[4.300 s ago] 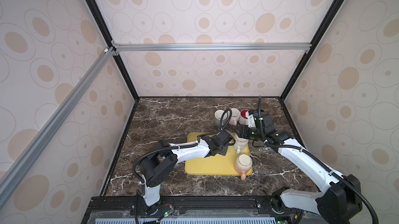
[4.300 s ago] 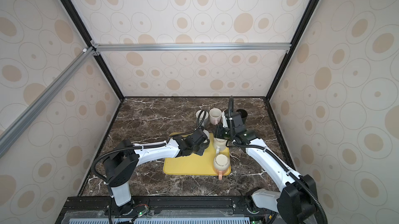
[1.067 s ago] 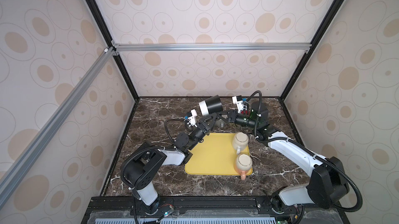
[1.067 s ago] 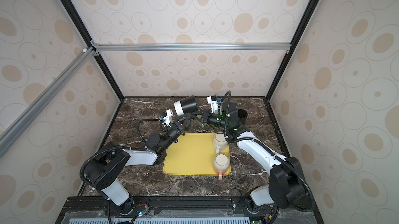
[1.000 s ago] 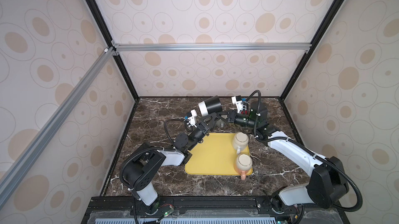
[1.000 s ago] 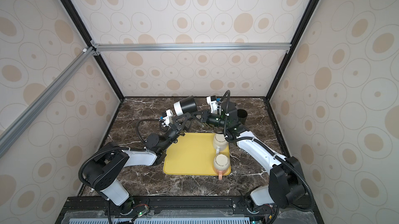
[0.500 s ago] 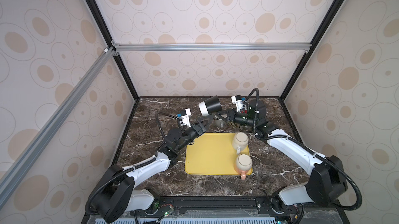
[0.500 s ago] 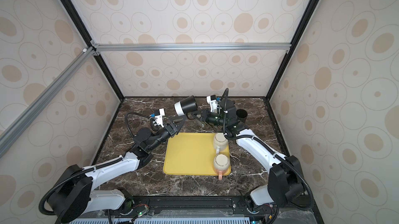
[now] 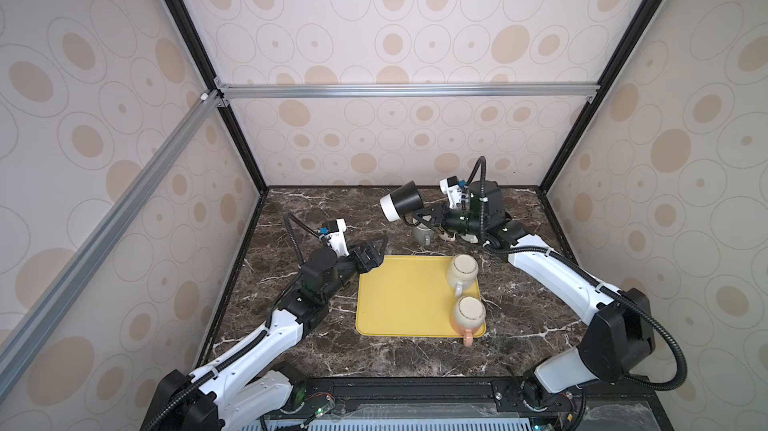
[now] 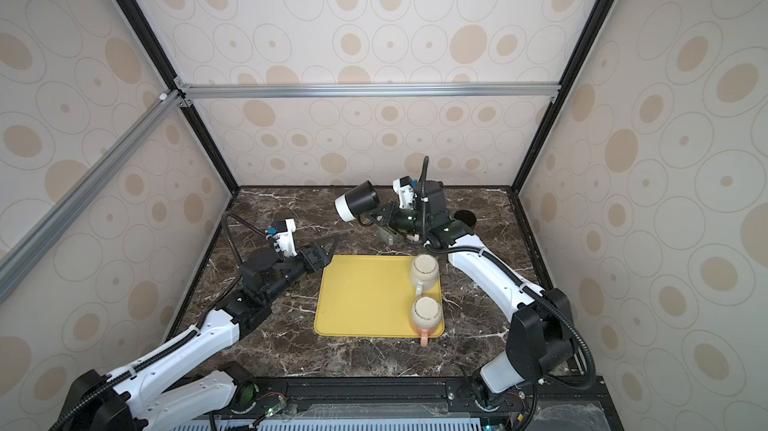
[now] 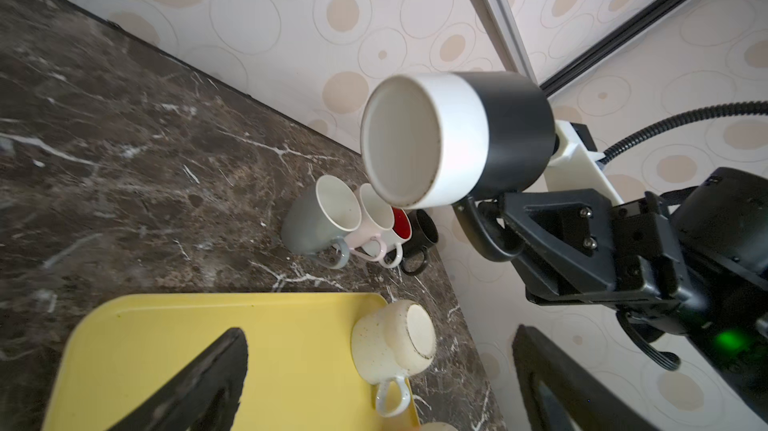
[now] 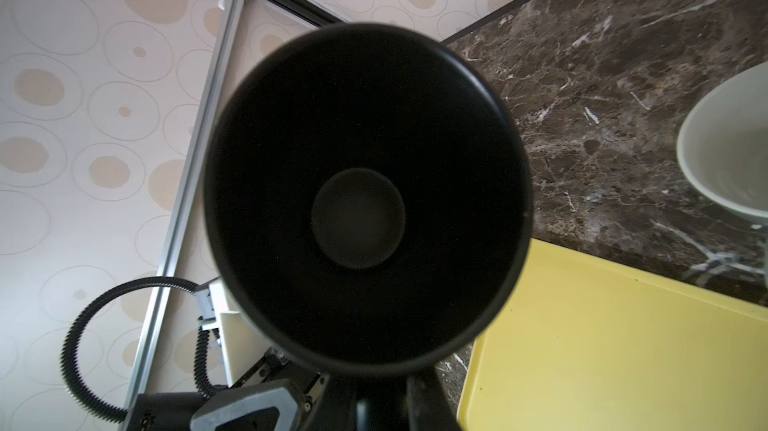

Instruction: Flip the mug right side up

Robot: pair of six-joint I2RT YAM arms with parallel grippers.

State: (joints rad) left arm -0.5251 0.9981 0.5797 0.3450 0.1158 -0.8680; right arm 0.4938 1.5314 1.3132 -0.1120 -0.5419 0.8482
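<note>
Both top views: right gripper [image 9: 417,217] clamps the handle of the mug [image 9: 402,201], holding it sideways in air above the bench [image 9: 291,208], far side; left gripper [image 9: 376,247] gapes empty by the tray [image 9: 399,300], far-left corner; right wrist view: mug [image 12: 365,200] shows its dark mouth.

Marble table [image 9: 311,208] bears a yellow tray [image 9: 403,300] and 6 mugs [image 11: 376,217].

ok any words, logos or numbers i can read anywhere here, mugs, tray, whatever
No text can be read in any view.
black and white mug: plain, no print showing.
yellow tray: plain, no label.
grey mug: no print showing.
Nothing else in view shows legible lettering or numbers.
</note>
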